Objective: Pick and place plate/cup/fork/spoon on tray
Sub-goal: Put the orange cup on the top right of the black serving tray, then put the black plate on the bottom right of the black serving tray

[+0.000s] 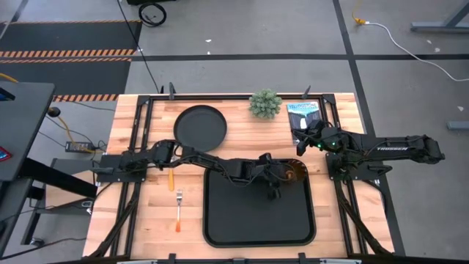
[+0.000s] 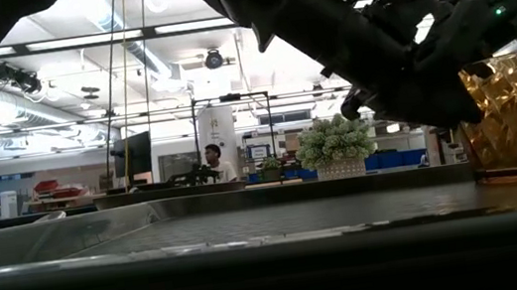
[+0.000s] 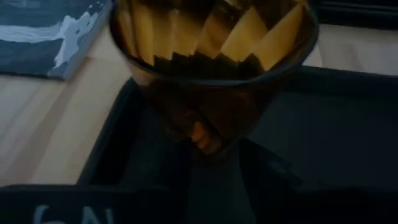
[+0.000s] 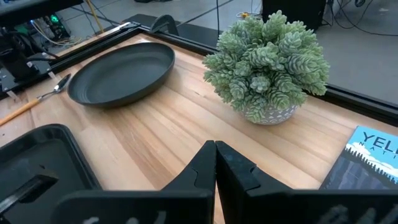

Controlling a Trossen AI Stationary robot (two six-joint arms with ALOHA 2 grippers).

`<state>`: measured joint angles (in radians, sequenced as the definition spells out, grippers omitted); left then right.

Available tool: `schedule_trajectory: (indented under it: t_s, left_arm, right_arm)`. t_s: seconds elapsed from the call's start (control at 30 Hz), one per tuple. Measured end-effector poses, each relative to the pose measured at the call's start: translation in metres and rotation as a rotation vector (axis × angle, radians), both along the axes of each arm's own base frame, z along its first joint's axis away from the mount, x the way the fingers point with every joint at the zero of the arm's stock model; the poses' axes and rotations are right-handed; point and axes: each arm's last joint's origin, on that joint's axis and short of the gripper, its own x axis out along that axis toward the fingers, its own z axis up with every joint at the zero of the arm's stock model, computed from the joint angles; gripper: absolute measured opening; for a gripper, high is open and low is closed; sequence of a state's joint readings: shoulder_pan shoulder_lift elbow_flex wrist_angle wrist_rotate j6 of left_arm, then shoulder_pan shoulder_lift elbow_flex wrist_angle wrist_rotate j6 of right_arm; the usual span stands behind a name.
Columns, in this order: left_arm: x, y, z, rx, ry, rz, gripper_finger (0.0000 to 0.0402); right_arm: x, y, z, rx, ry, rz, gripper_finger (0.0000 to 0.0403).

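The amber cup point(image 1: 297, 174) stands upright at the far right corner of the black tray point(image 1: 256, 220); it also shows in the low view point(image 2: 509, 112). My left gripper point(image 1: 287, 176) reaches across the tray from the left and is part open at the cup point(image 3: 211, 62). My right gripper point(image 1: 299, 145) is shut and empty above the table, beyond the tray's far right corner. The black plate point(image 1: 200, 125) lies flat on the table at the far left. The fork point(image 1: 178, 209) lies left of the tray. The spoon point(image 1: 171, 180) lies beyond the fork, partly under my left arm. My left gripper has its two fingers point(image 3: 161, 168) close to the cup, a little apart. The fingers come slanting down from the table's left. The cup is upright, rim up; its base rests on the tray floor.
A potted plant point(image 1: 264, 104) and a book point(image 1: 302, 111) sit at the table's far edge, near my right gripper. The tray floor point(image 2: 249, 224) is bare left of and nearer than the cup. A person shows far off in the room behind the table.
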<state>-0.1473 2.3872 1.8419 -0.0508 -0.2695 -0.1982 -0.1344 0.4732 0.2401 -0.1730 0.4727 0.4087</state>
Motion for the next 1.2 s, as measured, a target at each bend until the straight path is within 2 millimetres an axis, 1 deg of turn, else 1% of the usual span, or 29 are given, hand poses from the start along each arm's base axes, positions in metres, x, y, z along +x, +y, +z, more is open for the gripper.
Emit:
schedule_trajectory:
  t_s: [0.2, 0.3, 0.43, 0.57, 0.67, 0.73, 0.8, 0.9, 1.03, 1.13, 1.2]
  left_arm:
    - [-0.005, 0.005, -0.005, 0.032, 0.097, -0.006, 0.0141]
    - [-0.010, 0.006, 0.002, 0.089, 0.141, -0.019, 0.0141]
    - [-0.018, 0.007, 0.016, 0.223, 0.197, -0.011, 0.0141]
    - [-0.025, 0.016, 0.022, 0.317, 0.270, 0.002, 0.0141]
    - [-0.030, 0.022, 0.027, 0.477, 0.334, 0.047, 0.0141]
    - [-0.033, 0.026, 0.030, 0.608, 0.390, 0.092, 0.0141]
    - [-0.035, 0.030, 0.032, 0.704, 0.431, 0.121, 0.0141]
    - [-0.038, 0.039, 0.038, 0.770, 0.479, 0.112, 0.0141]
    - [-0.040, 0.058, 0.043, 0.819, 0.547, 0.072, 0.0141]
    - [-0.039, 0.074, 0.042, 0.807, 0.568, 0.016, 0.0141]
    - [-0.039, 0.084, 0.041, 0.769, 0.565, -0.012, 0.0141]
  right_arm:
    - [0.000, 0.000, 0.000, -0.005, 0.004, 0.006, 0.0016]
    - [0.001, 0.000, 0.002, -0.008, -0.018, 0.027, 0.0016]
    - [0.002, -0.003, 0.004, -0.038, -0.023, 0.018, 0.0014]
    - [0.005, -0.007, 0.008, -0.076, -0.044, 0.046, 0.0008]
    - [0.008, -0.009, 0.015, -0.154, -0.077, 0.082, 0.0008]
    - [0.009, -0.011, 0.021, -0.225, -0.102, 0.083, 0.0011]
    - [0.009, -0.013, 0.030, -0.296, -0.149, 0.062, 0.0015]
    - [0.008, -0.016, 0.040, -0.401, -0.197, 0.038, 0.0017]
    - [0.006, -0.020, 0.049, -0.491, -0.224, -0.001, 0.0014]
    - [0.004, -0.023, 0.050, -0.517, -0.209, -0.045, 0.0012]
    - [0.004, -0.024, 0.050, -0.511, -0.208, -0.073, 0.0012]
